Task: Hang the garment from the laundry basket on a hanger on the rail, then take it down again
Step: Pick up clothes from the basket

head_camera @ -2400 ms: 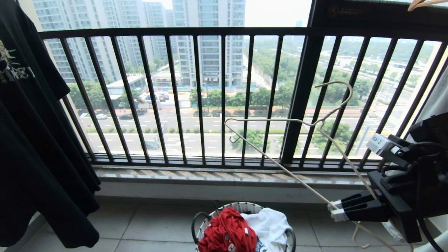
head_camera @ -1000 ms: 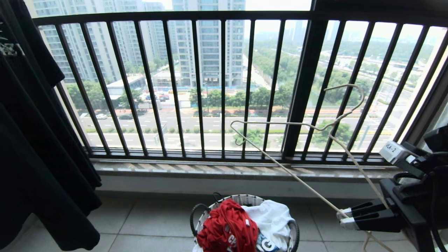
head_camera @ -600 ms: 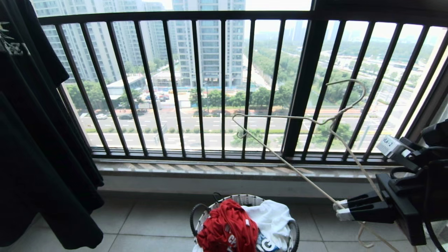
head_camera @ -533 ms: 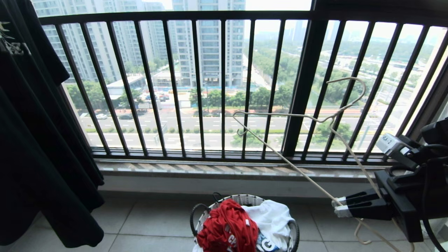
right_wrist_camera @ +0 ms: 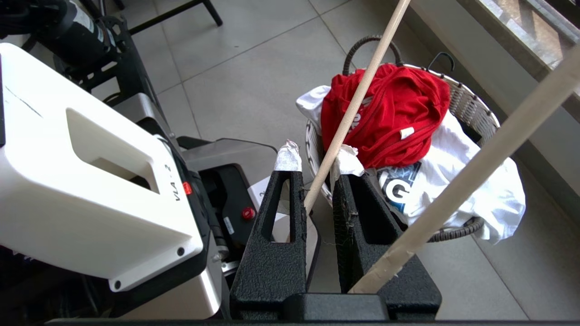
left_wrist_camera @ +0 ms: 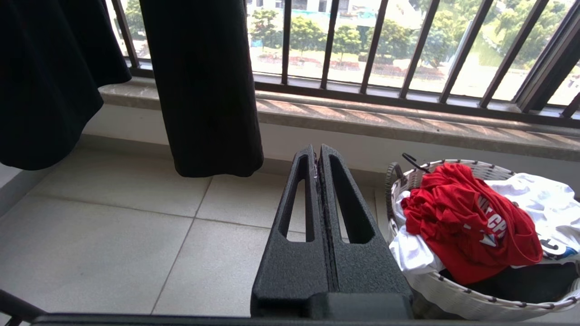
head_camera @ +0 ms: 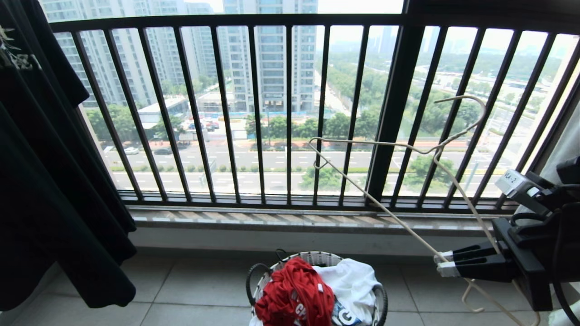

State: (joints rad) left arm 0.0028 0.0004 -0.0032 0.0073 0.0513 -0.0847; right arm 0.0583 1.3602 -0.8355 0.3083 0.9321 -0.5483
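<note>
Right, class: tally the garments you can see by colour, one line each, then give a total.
Red: 1, the garment in the laundry basket
White: 1, white garment beside it
Black: 1, black T-shirt hanging at left
Total: 3

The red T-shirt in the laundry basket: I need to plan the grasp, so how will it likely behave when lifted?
The red T-shirt lies crumpled in folds atop a white garment in the laundry basket, so it is probably floppy and will drape and unfold when raised. It looks light. Since it rests on the white garment, that might drag along.
</note>
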